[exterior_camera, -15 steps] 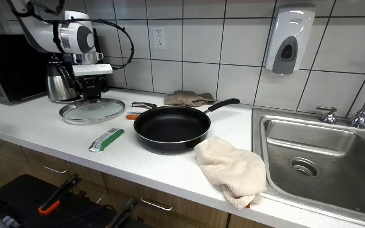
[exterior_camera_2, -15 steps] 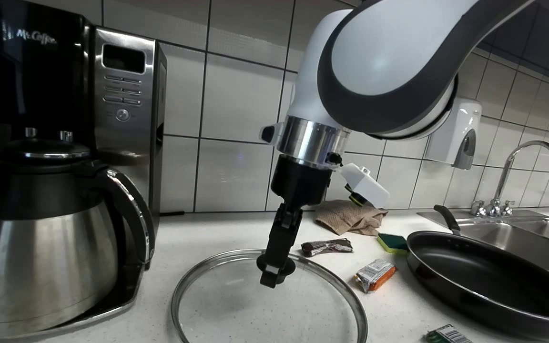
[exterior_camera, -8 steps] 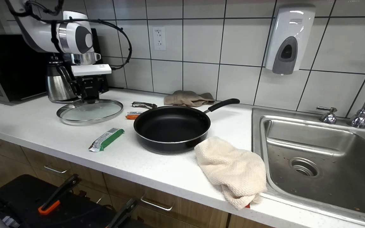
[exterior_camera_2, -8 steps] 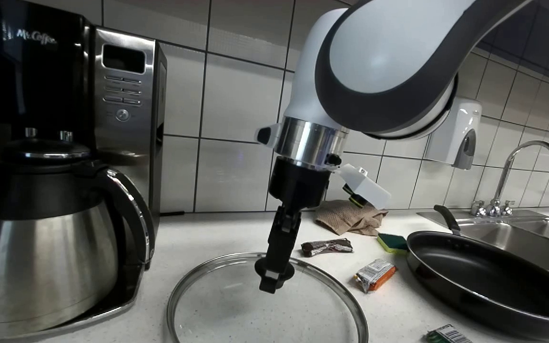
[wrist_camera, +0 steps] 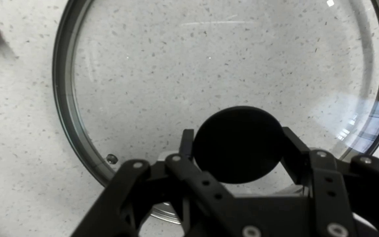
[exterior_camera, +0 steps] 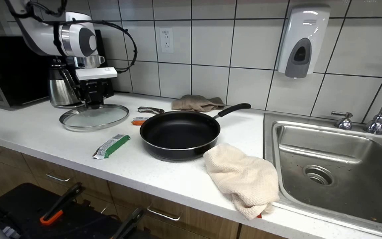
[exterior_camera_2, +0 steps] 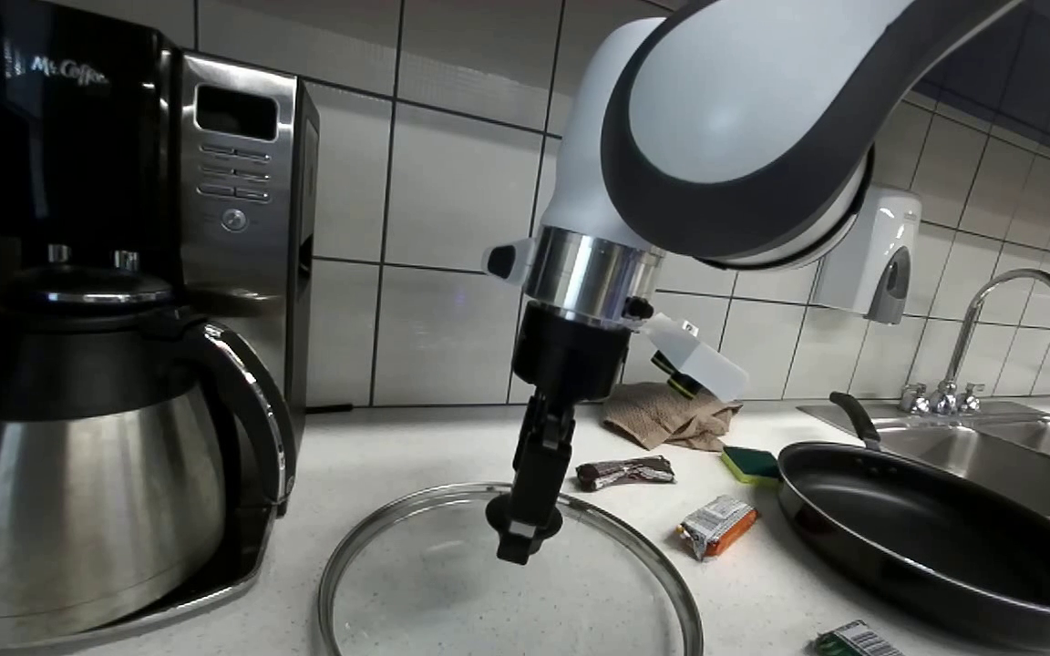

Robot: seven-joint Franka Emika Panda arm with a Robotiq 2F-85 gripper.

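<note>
A round glass lid with a metal rim (exterior_camera: pixel 103 116) appears to lie on the white counter. It shows in both exterior views (exterior_camera_2: pixel 452 592) and fills most of the wrist view (wrist_camera: pixel 209 65). Its round black knob (wrist_camera: pixel 239 148) stands between the two fingers (wrist_camera: pixel 187 141) of my gripper (wrist_camera: pixel 237 135). Both fingers appear to touch the knob's sides, so the gripper looks shut on it. In an exterior view my gripper (exterior_camera_2: pixel 523 539) points down at the knob (exterior_camera_2: pixel 552 519), one finger in front of it; the far finger is hidden.
A steel coffee pot (exterior_camera_2: pixel 97 492) stands close beside the lid. A black pan (exterior_camera: pixel 177 131) stands on its other side. Around them lie a green-wrapped bar (exterior_camera: pixel 113 146), an orange packet (exterior_camera_2: pixel 716 527), a brown-wrapped bar (exterior_camera_2: pixel 625 472), a sponge (exterior_camera_2: pixel 751 463) and a cream cloth (exterior_camera: pixel 244 179).
The gripper and the lid have shifted together slightly to the left in both exterior views, mostly in the first half second. Since then they have barely moved.
</note>
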